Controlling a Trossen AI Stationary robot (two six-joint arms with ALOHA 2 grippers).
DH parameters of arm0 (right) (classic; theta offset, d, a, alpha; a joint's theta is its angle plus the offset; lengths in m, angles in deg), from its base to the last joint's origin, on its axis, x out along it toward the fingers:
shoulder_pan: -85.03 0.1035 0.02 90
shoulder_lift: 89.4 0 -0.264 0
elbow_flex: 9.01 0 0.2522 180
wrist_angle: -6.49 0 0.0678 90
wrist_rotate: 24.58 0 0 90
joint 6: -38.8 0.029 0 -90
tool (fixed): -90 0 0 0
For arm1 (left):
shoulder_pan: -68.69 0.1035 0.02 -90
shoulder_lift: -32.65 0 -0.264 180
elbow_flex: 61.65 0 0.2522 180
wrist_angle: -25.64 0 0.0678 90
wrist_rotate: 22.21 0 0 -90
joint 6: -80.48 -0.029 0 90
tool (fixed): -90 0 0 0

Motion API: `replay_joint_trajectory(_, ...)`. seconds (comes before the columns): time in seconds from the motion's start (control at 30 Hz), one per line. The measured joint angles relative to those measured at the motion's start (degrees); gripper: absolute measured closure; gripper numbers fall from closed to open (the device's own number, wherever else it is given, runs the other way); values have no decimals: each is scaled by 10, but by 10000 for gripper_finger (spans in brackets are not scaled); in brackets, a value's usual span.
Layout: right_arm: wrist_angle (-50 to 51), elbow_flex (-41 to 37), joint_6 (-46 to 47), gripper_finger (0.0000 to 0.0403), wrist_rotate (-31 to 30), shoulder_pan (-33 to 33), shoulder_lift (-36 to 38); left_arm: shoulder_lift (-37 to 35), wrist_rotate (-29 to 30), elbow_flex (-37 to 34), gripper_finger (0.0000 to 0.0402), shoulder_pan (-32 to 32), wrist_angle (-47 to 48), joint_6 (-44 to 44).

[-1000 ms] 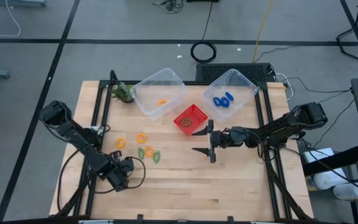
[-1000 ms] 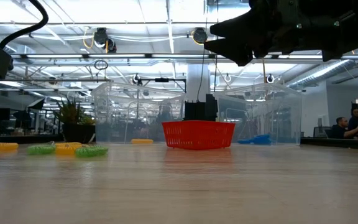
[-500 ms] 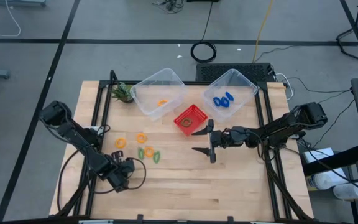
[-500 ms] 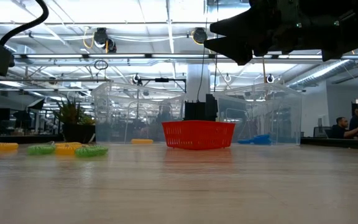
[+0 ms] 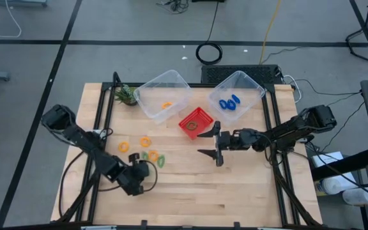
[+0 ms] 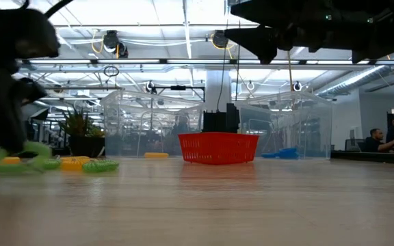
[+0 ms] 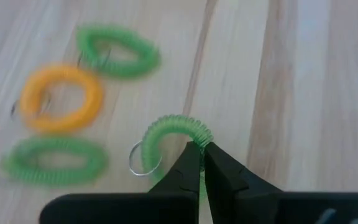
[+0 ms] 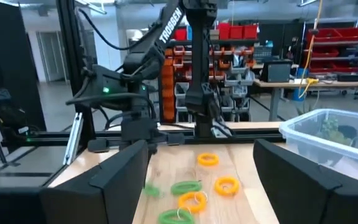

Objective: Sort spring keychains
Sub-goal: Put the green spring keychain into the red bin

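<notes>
Pinching a green spring keychain (image 7: 174, 134) by its coil in my left gripper (image 7: 201, 163), jaws closed on it just over the tabletop (image 5: 235, 185) near the loose ones, I judge it light, springy, floppy; right gripper (image 5: 211, 144) waits, jaws apart.

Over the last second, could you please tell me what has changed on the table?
The left gripper moved toward the loose keychains and now has its fingers shut on a green keychain. The right gripper stayed open beside the red basket; the bins and other keychains are unmoved.
</notes>
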Motion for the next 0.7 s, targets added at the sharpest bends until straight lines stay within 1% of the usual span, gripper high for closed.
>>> replay_joint_trajectory(0.07,5,0,-1,124,5,0,7,0,-1,0,396,17,-33,-29)
replay_joint_trajectory(0.13,14,0,-4,124,31,0,18,0,-5,0,396,34,-66,-64)
replay_joint_trajectory(0.23,55,0,-14,124,73,0,38,-2,-11,1,396,59,-117,-118)
replay_joint_trajectory(0.4,106,0,-15,124,134,0,73,-31,-31,1,396,100,-203,-227)
replay_joint_trajectory(0.53,99,0,-15,124,133,0,84,-73,-47,2,396,129,-264,-318)
replay_joint_trajectory(0.63,81,0,-15,124,130,0,86,-110,-66,2,396,151,-273,-364)
replay_joint_trajectory(0.7,62,0,-12,124,126,0,86,-134,-68,2,396,166,-272,-385)
